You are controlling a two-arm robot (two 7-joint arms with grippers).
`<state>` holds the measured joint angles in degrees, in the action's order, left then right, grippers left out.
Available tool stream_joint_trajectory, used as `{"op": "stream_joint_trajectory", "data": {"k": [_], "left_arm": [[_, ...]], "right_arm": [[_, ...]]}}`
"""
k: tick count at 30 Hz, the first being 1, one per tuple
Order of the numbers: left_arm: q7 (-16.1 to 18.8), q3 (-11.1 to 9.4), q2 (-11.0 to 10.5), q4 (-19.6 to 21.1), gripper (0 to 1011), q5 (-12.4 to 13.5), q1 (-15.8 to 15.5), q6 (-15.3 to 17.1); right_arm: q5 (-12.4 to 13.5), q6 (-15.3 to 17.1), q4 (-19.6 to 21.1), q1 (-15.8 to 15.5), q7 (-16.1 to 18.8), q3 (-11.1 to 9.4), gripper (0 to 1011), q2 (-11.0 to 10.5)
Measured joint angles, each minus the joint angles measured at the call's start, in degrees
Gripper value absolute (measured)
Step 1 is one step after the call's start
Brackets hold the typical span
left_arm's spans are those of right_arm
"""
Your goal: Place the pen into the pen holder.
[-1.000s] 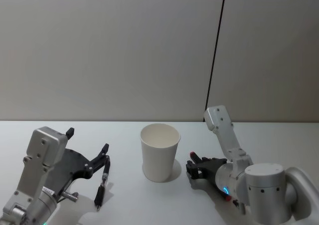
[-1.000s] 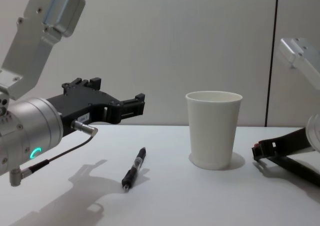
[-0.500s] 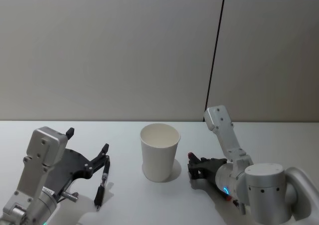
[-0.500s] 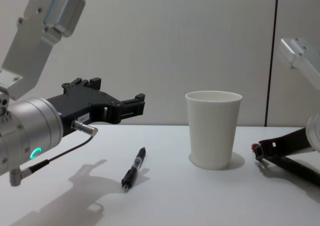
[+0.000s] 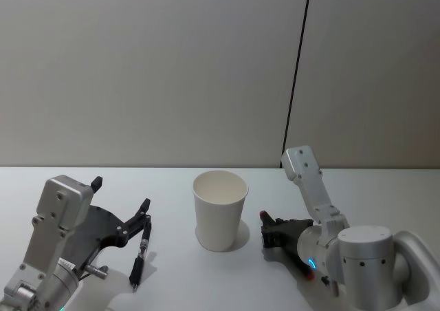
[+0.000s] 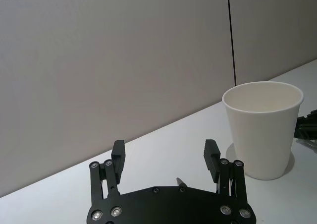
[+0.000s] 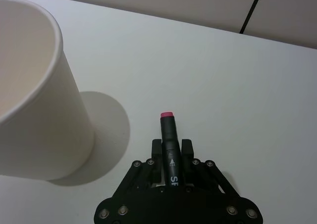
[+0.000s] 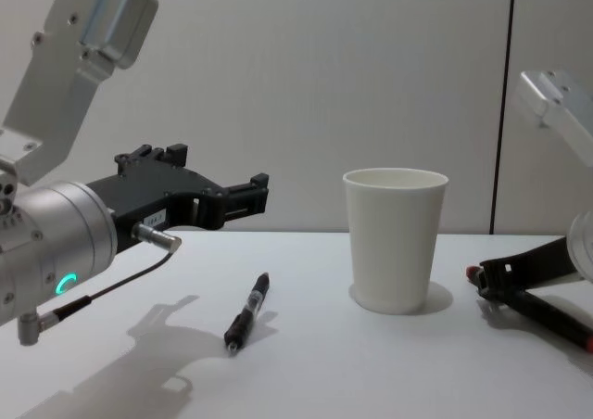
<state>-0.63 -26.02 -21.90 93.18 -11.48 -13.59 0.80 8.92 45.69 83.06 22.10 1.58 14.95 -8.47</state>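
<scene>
The pen holder (image 5: 220, 211) is a plain white cup standing upright mid-table, also seen in the chest view (image 8: 394, 238). A black pen (image 5: 141, 252) lies flat on the table to its left (image 8: 248, 312). My left gripper (image 5: 121, 194) hovers open just above this pen, and the pen's end (image 6: 181, 184) peeks out below the fingers. My right gripper (image 7: 171, 147) is shut on a black marker pen (image 7: 170, 135) with a pink-red end. It sits low over the table, right of the cup (image 7: 34, 100), with the marker pointing toward the cup's base.
The white table (image 5: 206, 283) runs back to a grey wall with a dark vertical seam (image 5: 299, 70). Open tabletop lies in front of the cup and between the two arms (image 8: 371, 363).
The right gripper has closed further on its marker. The left gripper and the black pen have not moved.
</scene>
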Motion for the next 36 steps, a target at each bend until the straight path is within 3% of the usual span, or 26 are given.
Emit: {"op": "stream_joint_trajectory", "data": {"k": [22, 29, 36], "left_arm": [[0.0, 0.0, 0.0, 0.0, 1000, 0.0, 0.0, 0.0], [0.0, 0.0, 0.0, 0.0, 1000, 0.0, 0.0, 0.0], [0.0, 0.0, 0.0, 0.0, 1000, 0.0, 0.0, 0.0]], "right_arm": [[0.0, 0.0, 0.1, -0.1, 0.1, -0.1, 207, 0.1], [0.4, -2.1, 0.5, -0.7, 0.6, -0.8, 207, 0.3], [0.9, -6.2, 1.8, -1.4, 1.2, -1.8, 207, 0.8]]}}
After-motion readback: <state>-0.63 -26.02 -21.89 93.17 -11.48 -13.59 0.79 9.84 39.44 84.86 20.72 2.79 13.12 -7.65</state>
